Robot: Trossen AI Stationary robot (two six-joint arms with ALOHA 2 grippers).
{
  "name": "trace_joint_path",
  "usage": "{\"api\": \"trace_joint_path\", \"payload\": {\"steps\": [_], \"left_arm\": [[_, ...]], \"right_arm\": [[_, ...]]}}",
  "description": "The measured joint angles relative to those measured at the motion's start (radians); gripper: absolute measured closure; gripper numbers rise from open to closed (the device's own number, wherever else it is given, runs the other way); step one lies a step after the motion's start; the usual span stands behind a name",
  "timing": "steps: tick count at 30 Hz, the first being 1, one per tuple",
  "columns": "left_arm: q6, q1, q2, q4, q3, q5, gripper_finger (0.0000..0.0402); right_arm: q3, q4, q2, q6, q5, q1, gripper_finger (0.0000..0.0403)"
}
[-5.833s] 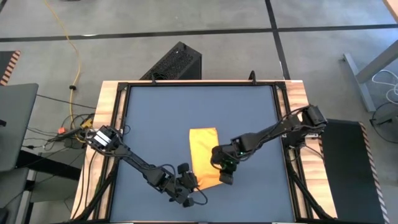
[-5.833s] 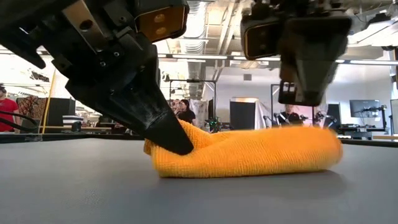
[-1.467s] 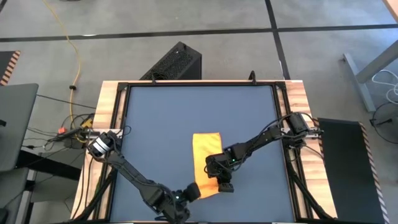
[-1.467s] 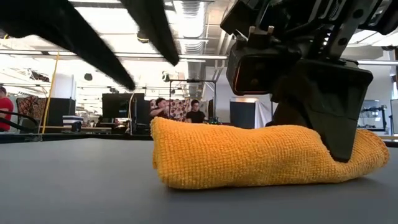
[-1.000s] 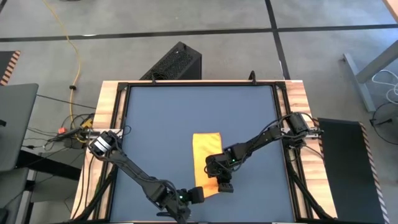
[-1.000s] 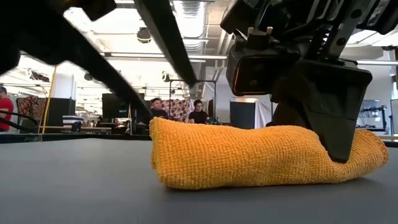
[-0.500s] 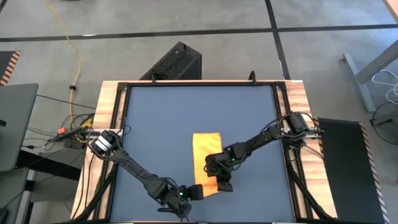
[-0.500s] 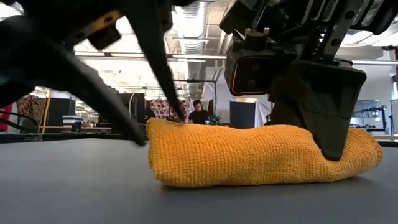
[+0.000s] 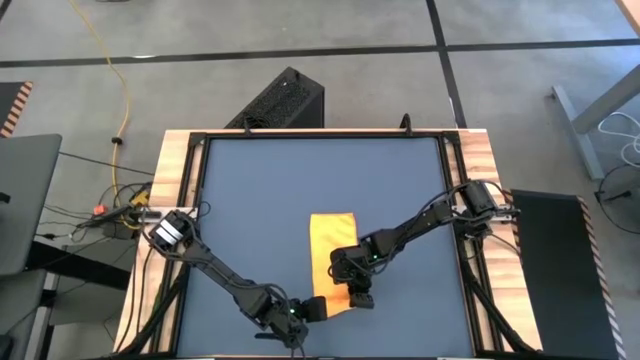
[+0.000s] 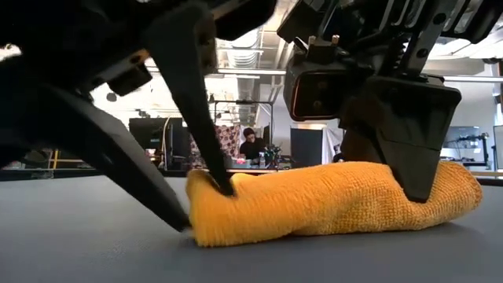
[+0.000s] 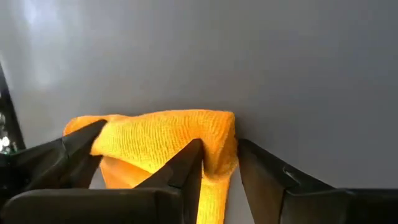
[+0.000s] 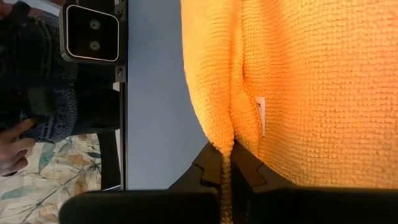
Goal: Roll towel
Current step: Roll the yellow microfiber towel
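Soft and limp, the towel [image 10: 330, 198] lies on the desk [image 9: 260, 190], its right end pinched in the right claw [image 9: 357, 292], its left end straddled by the spread left claw [image 10: 206, 206].

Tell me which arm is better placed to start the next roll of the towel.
Probably the left: its tool straddles the towel's rolled near end, while the right tool is shut, pinching its other corner.

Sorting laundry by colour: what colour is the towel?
Plain yellow-orange towel; shows best in the low view.
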Motion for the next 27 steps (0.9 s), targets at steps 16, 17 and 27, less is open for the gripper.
{"api": "trace_joint_path", "payload": {"steps": [16, 17, 27], "left_arm": [[-0.424, 0.014, 0.011, 0.020, 0.001, 0.030, 0.0400], [-0.475, 0.019, 0.011, 0.023, 0.001, 0.048, 0.0400], [-0.776, 0.037, 0.011, 0.198, -0.045, 0.130, 0.0401]], "right_arm": [[0.000, -0.002, 0.000, 0.031, 0.000, -0.002, 0.0373], [0.000, -0.003, 0.000, 0.042, 0.000, -0.002, 0.0370], [0.000, -0.006, 0.000, 0.160, -0.050, 0.020, 0.0356]]}}
